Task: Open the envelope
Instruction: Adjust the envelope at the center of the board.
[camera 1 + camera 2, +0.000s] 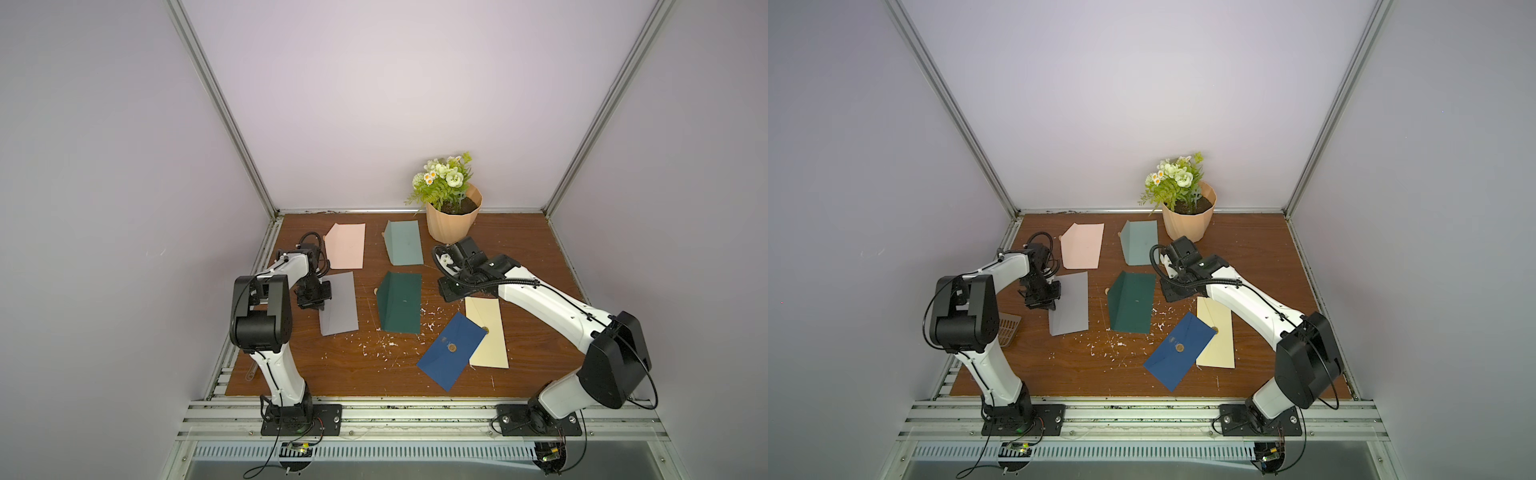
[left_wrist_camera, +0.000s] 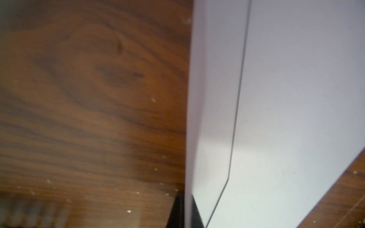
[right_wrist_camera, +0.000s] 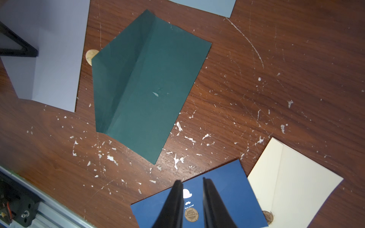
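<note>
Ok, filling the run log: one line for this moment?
left gripper: shut on grey envelope flap | right gripper: open, empty | blue envelope: sealed

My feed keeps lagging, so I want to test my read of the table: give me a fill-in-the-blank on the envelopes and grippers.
1. The left gripper is shut on the ____ of the grey envelope.
2. Of the navy envelope and the cream envelope, the ____ one lies on top.
3. The right gripper hangs with jaws apart, holding ____.
4. The dark green envelope lies with its flap ____.
Missing words: flap; navy; nothing; open.
</note>
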Available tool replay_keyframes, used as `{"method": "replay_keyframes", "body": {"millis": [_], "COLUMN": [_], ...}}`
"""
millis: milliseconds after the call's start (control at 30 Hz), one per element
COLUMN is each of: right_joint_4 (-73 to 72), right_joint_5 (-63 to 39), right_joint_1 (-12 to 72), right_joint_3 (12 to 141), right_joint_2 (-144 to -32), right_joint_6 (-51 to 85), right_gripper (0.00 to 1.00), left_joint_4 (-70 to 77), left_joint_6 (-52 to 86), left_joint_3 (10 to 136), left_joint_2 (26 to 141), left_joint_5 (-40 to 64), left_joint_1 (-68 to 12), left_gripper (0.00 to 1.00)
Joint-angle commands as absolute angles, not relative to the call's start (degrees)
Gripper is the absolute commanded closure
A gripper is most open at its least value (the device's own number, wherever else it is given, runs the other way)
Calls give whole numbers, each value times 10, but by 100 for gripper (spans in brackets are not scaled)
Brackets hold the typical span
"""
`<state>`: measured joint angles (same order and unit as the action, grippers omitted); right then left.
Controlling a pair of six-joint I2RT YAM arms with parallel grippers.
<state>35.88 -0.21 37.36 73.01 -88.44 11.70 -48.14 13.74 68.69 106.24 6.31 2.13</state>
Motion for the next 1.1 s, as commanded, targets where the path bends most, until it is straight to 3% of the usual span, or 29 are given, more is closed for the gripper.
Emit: {"method": "replay_keyframes", "body": {"millis": [0, 1067], "right_joint_4": [372, 372], "right_joint_5": [3, -23], "right_joint_1": [371, 371], "right_joint_3": [738, 753], "right_joint_2": [-870, -897], "right_joint_6": [111, 117], "right_gripper": [75, 75], "left_joint_4": [-503, -502], "left_joint_6": [123, 109], "left_joint_3": [696, 686], "left_joint_2": [1070, 1000], "left_joint_5": [53, 73], "left_joint_1": [19, 10], "left_gripper": [98, 99]}}
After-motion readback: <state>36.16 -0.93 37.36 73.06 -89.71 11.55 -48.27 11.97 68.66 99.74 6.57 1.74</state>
